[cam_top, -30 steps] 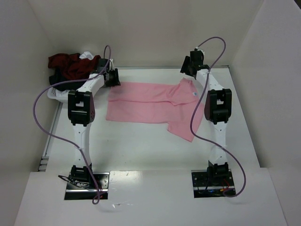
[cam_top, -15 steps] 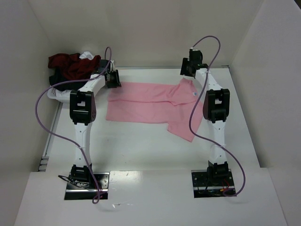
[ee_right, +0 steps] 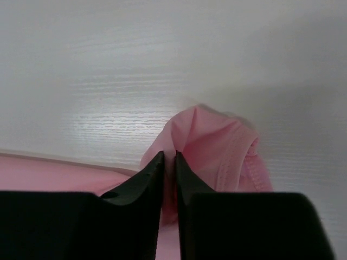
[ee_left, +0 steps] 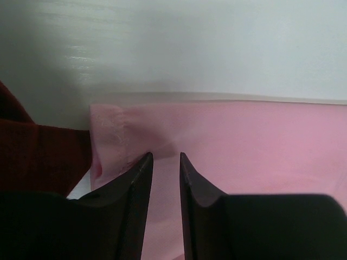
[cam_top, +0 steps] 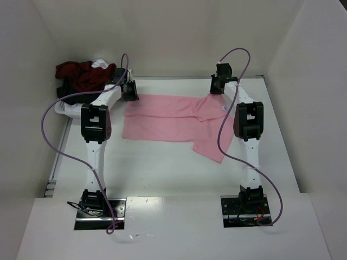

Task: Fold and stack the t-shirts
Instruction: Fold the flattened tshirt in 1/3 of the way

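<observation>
Since the pink t-shirt (cam_top: 173, 116) is thin, limp cloth, light and apt to sag or slide, I judge it best taken at corners and hems. It lies spread, partly folded, in the centre of the surface (cam_top: 162, 168). The other t-shirts (cam_top: 84, 76) sit heaped at upper left. Left hand (ee_left: 165, 156): fingers a narrow gap apart, tips on the hem corner; whether cloth is nipped I cannot tell. Right hand (ee_right: 168, 154): fingers nearly together, clamped on a raised fold of the sleeve at upper right.
</observation>
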Motion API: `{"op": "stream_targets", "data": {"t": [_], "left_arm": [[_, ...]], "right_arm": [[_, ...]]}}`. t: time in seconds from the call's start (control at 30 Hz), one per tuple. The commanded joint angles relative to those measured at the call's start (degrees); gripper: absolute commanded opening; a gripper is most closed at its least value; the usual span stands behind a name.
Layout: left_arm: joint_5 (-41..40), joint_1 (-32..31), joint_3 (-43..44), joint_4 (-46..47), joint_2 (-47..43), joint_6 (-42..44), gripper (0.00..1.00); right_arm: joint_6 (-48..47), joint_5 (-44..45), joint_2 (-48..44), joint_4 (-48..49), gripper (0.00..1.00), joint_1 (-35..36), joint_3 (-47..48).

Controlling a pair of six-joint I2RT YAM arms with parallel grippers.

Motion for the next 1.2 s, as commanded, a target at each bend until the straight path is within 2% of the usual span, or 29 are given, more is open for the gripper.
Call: {"op": "stream_targets", "data": {"t": [0.0, 0.07, 0.17, 0.27, 0.53, 0.93, 0.97, 1.03, 1.07, 1.13, 1.17], "left_arm": [[0.86, 0.37, 3.01, -0.80, 1.99, 0.20, 0.34], [0.86, 0.37, 3.02, -0.80, 1.99, 0.20, 0.31], [0.86, 0.89, 4.50, -2.38, 3.04, 0.20, 0.28], [0.86, 0.89, 6.97, -3.70, 4.54, 0.20, 0.23], [0.34, 0.89, 7.59, -4.32, 5.15, 0.20, 0.19], [0.34, 0.89, 8.64, -5.46, 6.73, 0.20, 0.18], [0.34, 0.89, 8.64, -5.46, 6.73, 0.20, 0.21], [1.65, 0.89, 9.34, -5.46, 6.73, 0.20, 0.25], [2.27, 0.89, 10.22, -6.16, 6.73, 0.72, 0.35], [3.41, 0.89, 11.27, -6.16, 6.03, 0.73, 0.43], [3.41, 0.89, 11.80, -6.16, 5.51, 0.73, 0.46]], "right_arm": [[0.28, 0.93, 0.25, 0.36, 0.14, -0.18, -0.95], [0.81, 3.38, -0.27, 0.36, 0.05, -0.18, -1.65], [2.04, 7.43, -0.97, 0.36, 0.00, -0.18, -3.06], [3.09, 7.96, -2.99, 0.36, 0.00, -0.70, -5.42], [5.38, 10.68, -7.13, 3.69, 0.00, -3.07, -12.19], [7.58, 9.99, -12.75, 6.33, 0.00, -5.36, -17.03], [7.58, 8.94, -12.76, 6.94, 0.00, -5.36, -17.55], [7.58, 7.44, -12.76, 6.95, 0.09, -5.36, -17.56], [7.58, 6.22, -12.76, 6.95, 0.12, -5.36, -17.56], [8.10, 5.68, -13.37, 6.95, 0.22, -5.36, -17.56], [8.11, 4.55, -14.41, 6.95, 0.31, -5.36, -17.56]]}}
